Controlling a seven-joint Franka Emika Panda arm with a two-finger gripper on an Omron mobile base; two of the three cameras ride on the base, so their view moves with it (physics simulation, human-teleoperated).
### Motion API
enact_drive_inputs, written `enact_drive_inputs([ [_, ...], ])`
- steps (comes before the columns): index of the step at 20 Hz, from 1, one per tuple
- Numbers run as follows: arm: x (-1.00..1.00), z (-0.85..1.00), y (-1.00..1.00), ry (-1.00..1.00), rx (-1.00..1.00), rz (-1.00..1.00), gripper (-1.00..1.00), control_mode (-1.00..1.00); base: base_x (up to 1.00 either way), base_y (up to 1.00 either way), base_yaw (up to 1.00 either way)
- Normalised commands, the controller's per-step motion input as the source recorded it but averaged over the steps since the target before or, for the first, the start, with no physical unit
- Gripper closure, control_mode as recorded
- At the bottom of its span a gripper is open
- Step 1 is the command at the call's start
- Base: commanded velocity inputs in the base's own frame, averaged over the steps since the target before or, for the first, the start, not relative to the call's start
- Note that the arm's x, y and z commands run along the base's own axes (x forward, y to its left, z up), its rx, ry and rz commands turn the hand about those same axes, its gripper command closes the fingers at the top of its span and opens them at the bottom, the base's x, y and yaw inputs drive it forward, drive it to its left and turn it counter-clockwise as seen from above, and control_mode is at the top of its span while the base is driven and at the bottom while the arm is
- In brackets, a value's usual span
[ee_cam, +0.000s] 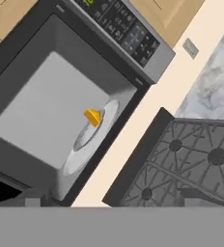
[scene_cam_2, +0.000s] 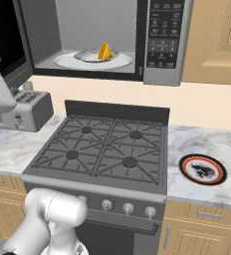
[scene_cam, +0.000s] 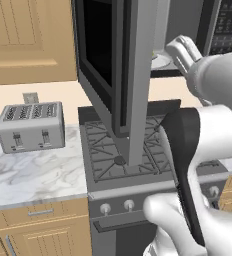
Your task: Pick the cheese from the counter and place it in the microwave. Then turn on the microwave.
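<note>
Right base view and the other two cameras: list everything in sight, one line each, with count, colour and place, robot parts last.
cheese: one, yellow-orange wedge, on the turntable inside the microwave
microwave: one, grey frame, dark button panel at right, mounted above the stove, door swung open
turntable: one, white, on the microwave floor
stove: one, black grates, grey front with knobs, between the counter sections
counter: white-grey veined marble over light wooden cabinets, both sides of the stove
toaster: one, silver, four slots, on the counter left of the stove
plate: one, white with a dark figure in the centre and a black-and-red rim, on the counter right of the stove
wall cabinets: light wood, beside the microwave
robot arm: one, white with dark joints, in front of the stove; gripper open
</note>
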Motion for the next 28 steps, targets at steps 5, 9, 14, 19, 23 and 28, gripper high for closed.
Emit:
enact_drive_inputs([
  [5,-0.89,0.41,0.00,-0.08,-0.36,0.00,-1.00,-1.00,0.00,0.00,0.00],
  [9,-0.95,0.18,0.00,-0.10,-0.40,0.00,-1.00,-1.00,0.00,0.00,0.00],
  [14,-0.74,0.04,0.02,-0.05,-0.39,-0.02,-1.00,-1.00,0.00,0.00,0.00],
  [19,-0.36,-0.12,0.27,-0.01,-0.55,-0.09,-1.00,-1.00,0.00,0.00,0.00],
  [23,-0.22,-0.15,0.46,0.00,-0.58,-0.12,-1.00,-1.00,0.00,0.00,0.00],
  [28,-0.21,-0.13,0.55,-0.01,-0.59,-0.15,-1.00,-1.00,0.00,0.00,0.00],
])
